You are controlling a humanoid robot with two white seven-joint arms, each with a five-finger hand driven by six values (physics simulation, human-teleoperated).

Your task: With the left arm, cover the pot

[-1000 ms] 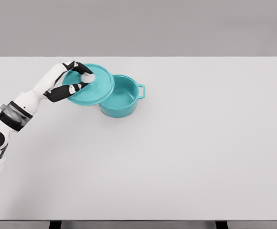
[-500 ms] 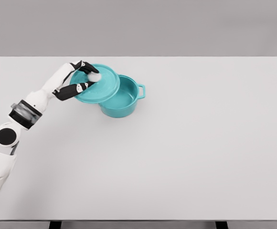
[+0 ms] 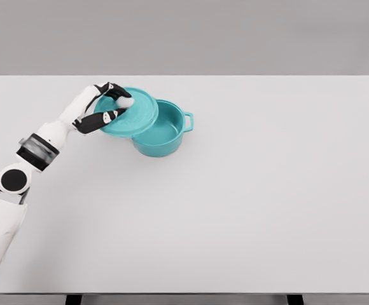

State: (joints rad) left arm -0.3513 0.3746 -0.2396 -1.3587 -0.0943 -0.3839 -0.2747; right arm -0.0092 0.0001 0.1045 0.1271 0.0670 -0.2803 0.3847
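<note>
A white humanoid robot's left hand [image 3: 108,105] grips the pale knob [image 3: 126,101] at the centre of a teal lid [image 3: 133,113], its dark fingers [image 3: 107,117] curled closely around the knob from above and below, over the far left part of a white table [image 3: 248,203]. The lid is held tilted and sits off-centre over a matching teal pot [image 3: 161,136]: it overlaps the pot's left portion, while the right part of the pot's mouth remains uncovered, the pale blue-green interior showing. Whether the lid's lower edge touches the pot's rim cannot be told from the head view. The pot stands upright on the table, nearer the far edge than the near one and slightly left of the middle, with one loop handle [image 3: 187,121] projecting from its right side toward the table's centre. The left arm [image 3: 41,146] reaches in from the lower left corner of the picture, running diagonally across the table's left edge up to the lid, a dark-and-grey band at the wrist and a round black joint below it. The table's front edge rests on dark legs [image 3: 73,299] seen at the bottom of the view.
</note>
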